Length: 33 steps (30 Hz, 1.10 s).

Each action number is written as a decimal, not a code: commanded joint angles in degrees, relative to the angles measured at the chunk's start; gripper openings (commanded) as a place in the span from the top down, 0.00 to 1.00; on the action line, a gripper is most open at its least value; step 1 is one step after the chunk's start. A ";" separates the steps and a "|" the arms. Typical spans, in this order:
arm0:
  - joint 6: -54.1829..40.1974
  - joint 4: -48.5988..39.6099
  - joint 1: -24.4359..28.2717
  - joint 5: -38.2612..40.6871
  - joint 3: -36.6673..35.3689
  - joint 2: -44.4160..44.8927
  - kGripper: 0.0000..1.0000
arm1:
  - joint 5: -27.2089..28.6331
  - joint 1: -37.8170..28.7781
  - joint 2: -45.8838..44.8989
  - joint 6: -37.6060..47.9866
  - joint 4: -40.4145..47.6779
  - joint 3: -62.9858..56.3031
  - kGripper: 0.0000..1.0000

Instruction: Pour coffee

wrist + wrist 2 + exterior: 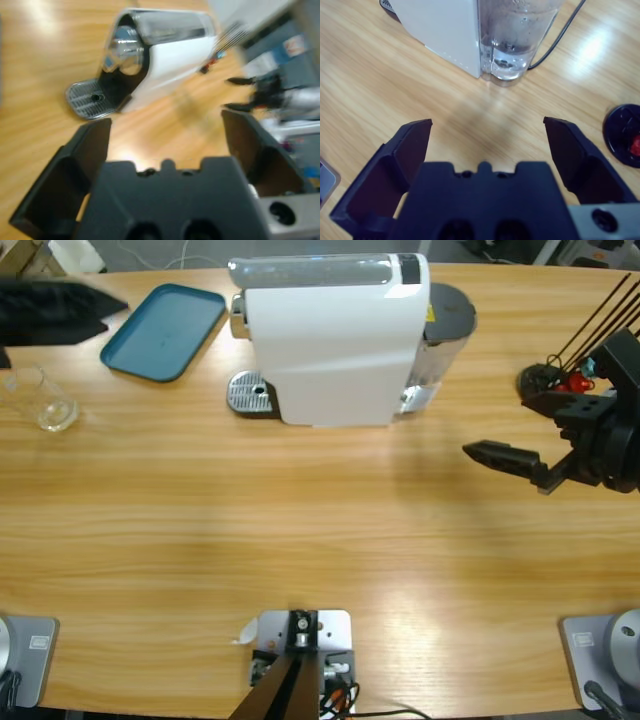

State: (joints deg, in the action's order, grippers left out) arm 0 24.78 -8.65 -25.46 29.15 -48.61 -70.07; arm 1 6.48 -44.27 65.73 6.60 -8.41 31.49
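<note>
Your left gripper (pixel 100 308) sits at the far left edge, fingers spread, holding nothing. Just below it, the empty glass (pixel 40 400) stands near the tabletop's (pixel 300 530) left edge. The tray (pixel 163 331) and coffee machine (pixel 335 335) come next. The front is wide open. Your right gripper (pixel 500 455) waits spread at the right edge.

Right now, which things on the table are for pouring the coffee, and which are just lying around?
For the job:
- coffee machine, with its drip tray and water tank
- clear glass
- left end effector, open and holding nothing
- right end effector, open and holding nothing

Just lying about:
- blue tray
- small black and red thing
</note>
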 commanded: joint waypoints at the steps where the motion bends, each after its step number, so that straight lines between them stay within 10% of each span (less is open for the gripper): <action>1: 8.29 7.61 9.27 16.81 -2.35 -12.16 0.23 | 1.41 -0.46 -3.49 1.22 -2.75 0.80 0.02; 13: 25.92 37.67 11.75 33.25 -2.63 -32.92 0.23 | 3.01 -0.46 -4.56 1.31 -2.31 0.24 0.02; 33: 33.16 52.40 9.81 33.95 0.23 -38.39 0.27 | 3.28 -0.46 -6.41 1.31 -2.28 -0.46 0.04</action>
State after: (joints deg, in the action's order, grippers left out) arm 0 56.34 41.45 -14.55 61.73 -50.42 -105.94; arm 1 8.73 -44.27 60.34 7.14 -10.49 31.55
